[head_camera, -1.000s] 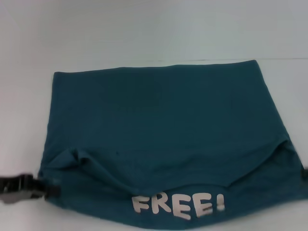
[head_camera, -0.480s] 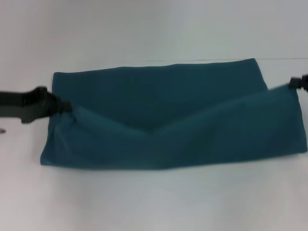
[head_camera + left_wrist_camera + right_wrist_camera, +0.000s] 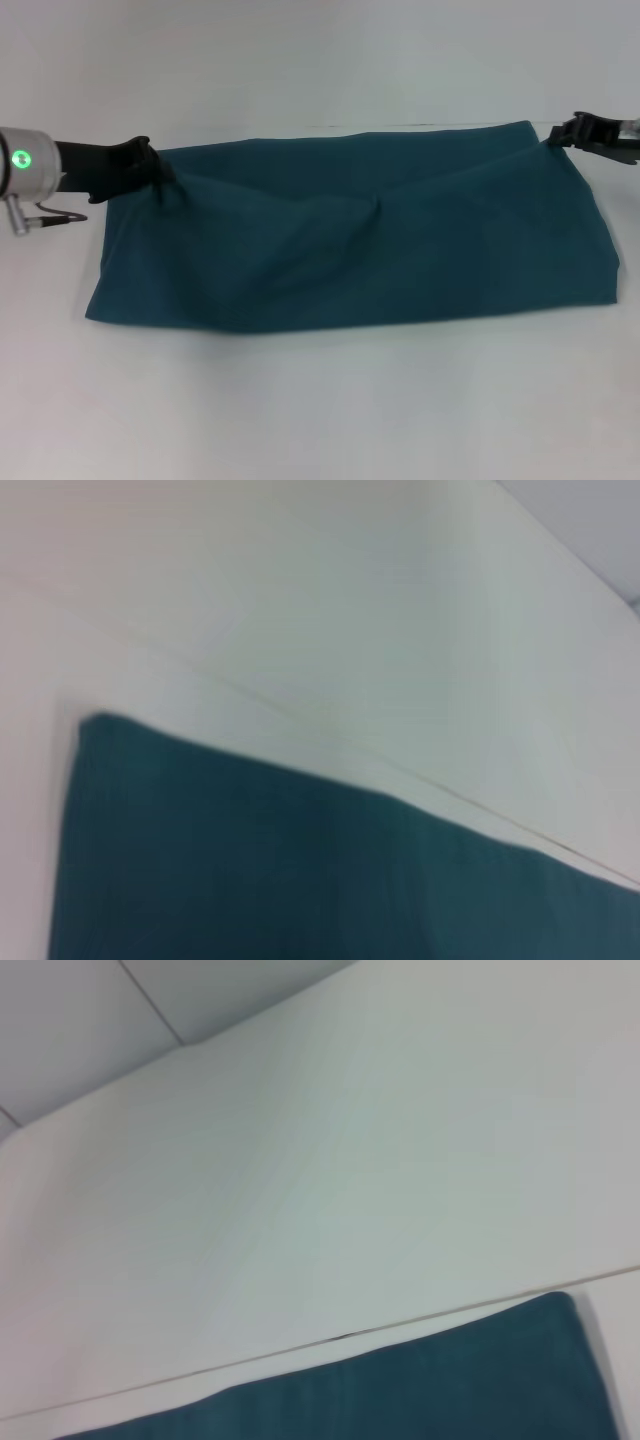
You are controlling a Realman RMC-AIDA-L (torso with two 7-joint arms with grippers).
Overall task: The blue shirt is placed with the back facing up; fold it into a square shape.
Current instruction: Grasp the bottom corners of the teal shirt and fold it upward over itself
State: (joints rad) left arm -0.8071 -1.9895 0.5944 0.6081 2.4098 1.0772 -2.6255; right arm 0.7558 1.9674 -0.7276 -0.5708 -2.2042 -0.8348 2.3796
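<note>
I have the blue shirt (image 3: 350,240) lying across the white table (image 3: 320,400) as a wide, low band, plain fabric up, no lettering showing. A second ago its near edge was still toward me with the white "FREE!" print in sight; half a second ago that edge was lifted and halfway over. Now it has been carried nearly to the far edge, so the shirt is almost folded in half front to back.

My left gripper (image 3: 150,168) is near the far left corner of the shirt, pinched closed on the fabric there; the cloth bunches into creases right at its tip. It has travelled from the near left corner up towards this far one. My right gripper (image 3: 562,134) sits near the far right corner, touching the cloth, clamped on it, and it too has moved farther away from me.

A soft ridge runs across the middle of the top layer. In the left wrist view the shirt (image 3: 300,880) fills the lower part; in the right wrist view a strip of it (image 3: 420,1390) shows against the table.
</note>
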